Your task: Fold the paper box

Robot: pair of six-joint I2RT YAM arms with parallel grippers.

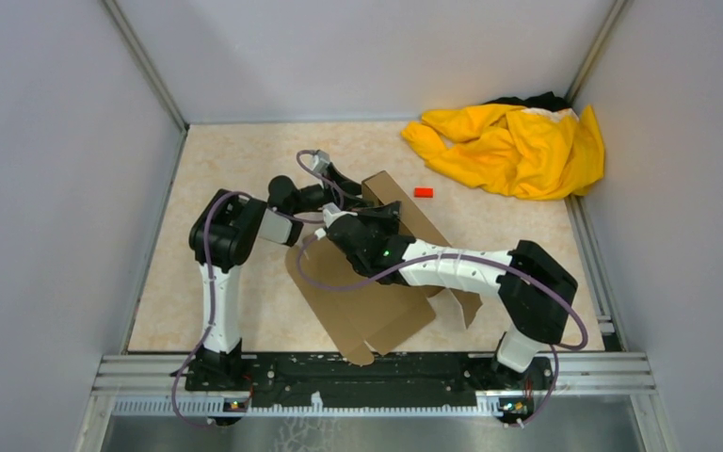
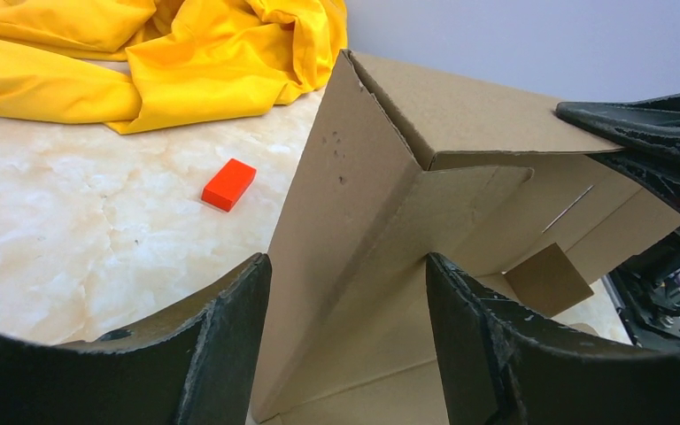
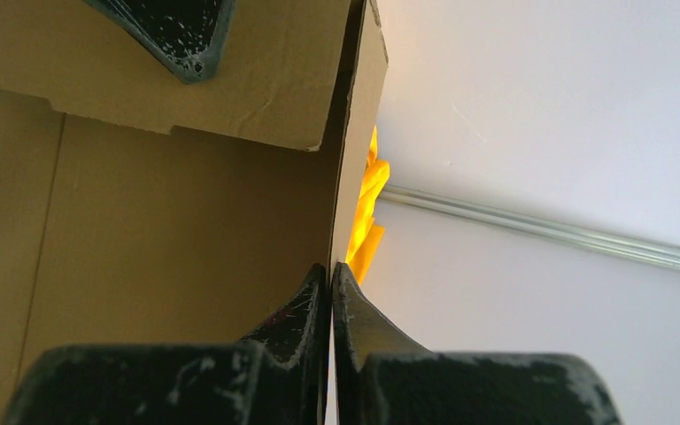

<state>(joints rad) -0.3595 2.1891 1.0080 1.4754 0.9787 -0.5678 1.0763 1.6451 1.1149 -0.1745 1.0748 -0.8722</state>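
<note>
Nearest the camera, a metal rail (image 1: pixel 377 369) carries both arm bases, just in front of the paper box (image 1: pixel 367 311). That box of plain brown cardboard lies mid-table (image 1: pixel 245 169), with its near part spread flat and a loose flap pointing toward the rail. Its far part is folded up into standing walls.

Over the flat sheet, the right arm reaches in from the box's right side. The right gripper (image 1: pixel 353 226) meets the raised part, and in its own wrist view the gripper (image 3: pixel 330 276) has its fingers pressed together. They pinch the thin edge of an upright wall of the box (image 3: pixel 159 221).

From the box's left side comes the left gripper (image 1: pixel 337 191). Its wrist view shows the gripper (image 2: pixel 347 341) with its fingers spread wide. A standing corner of the box (image 2: pixel 363 204) rises between them, with a flap bent over at its top. Whether those fingers press on the cardboard cannot be told.

Just beyond the box's far right corner, apart from it, a small red block (image 1: pixel 423 192) lies on the pale marbled surface. Farther behind the box to the right, a crumpled yellow cloth (image 1: pixel 513 146) is heaped in the back corner against the grey walls.
</note>
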